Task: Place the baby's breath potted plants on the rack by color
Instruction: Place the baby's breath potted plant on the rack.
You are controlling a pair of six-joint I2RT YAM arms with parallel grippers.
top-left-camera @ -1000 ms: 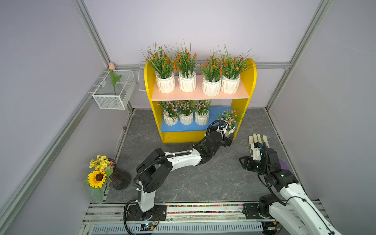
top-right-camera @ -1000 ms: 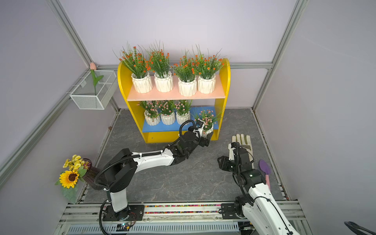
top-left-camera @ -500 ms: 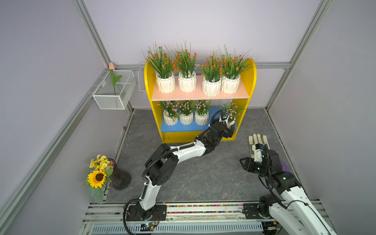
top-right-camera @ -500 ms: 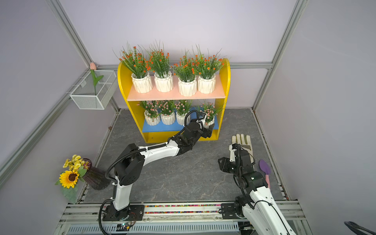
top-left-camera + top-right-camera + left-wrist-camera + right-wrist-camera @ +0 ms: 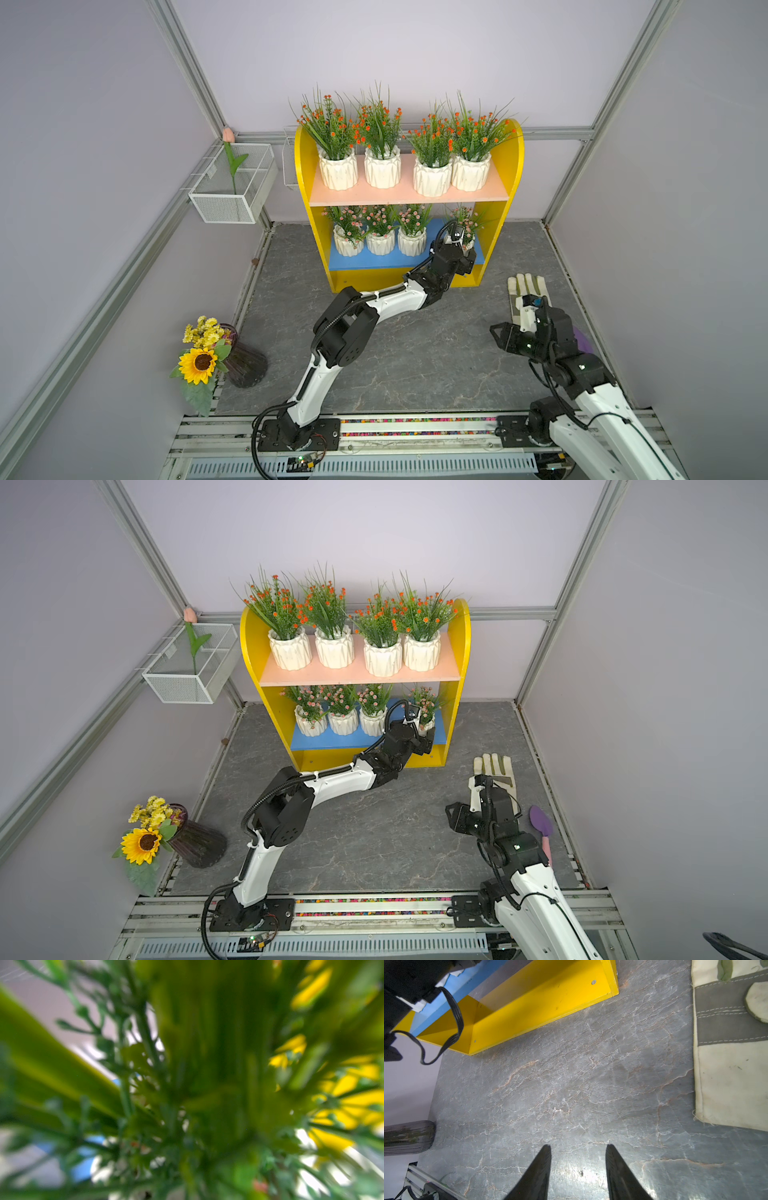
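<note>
White ribbed pink-flowered pot (image 5: 466,220) clasped in left jaws on rack (image 5: 510,166); right jaws parted, empty.

I see both top views bright and evenly lit, with only soft shadows on the bench (image 5: 415,357), the left wrist view all blurred by the potted plant (image 5: 187,1064) very close to the lens, and the right wrist view sharp, with white glare on the bench near the jaws.
</note>
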